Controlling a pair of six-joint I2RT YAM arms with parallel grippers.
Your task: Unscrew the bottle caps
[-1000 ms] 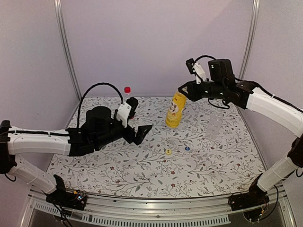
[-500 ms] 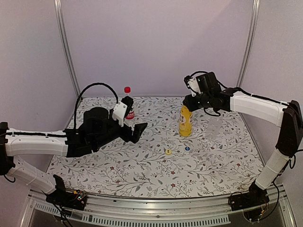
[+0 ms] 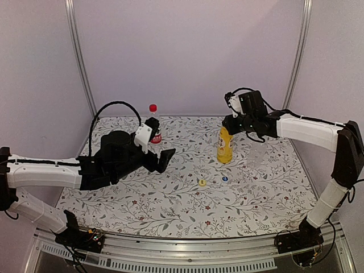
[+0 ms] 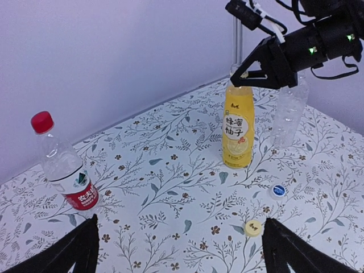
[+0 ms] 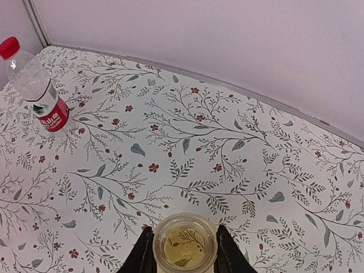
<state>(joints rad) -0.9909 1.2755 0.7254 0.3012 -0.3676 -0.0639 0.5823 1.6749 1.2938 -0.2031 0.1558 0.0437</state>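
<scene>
Two caps were off, the yellow cap (image 3: 202, 182) and blue cap (image 3: 224, 178) lying on the table (image 3: 142, 211) before the open yellow bottle (image 3: 225, 148), its neck clamped in the right gripper (image 3: 229, 126), while the red cap (image 3: 152, 107) sat unturned on the labelled bottle (image 3: 155, 134) beyond the wide-open, empty left gripper (image 3: 164, 159).

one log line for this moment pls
right gripper: shut on yellow-orange bottle neck | left gripper: open, empty | red cap: on labelled bottle | yellow cap, blue cap: off, on table
</scene>
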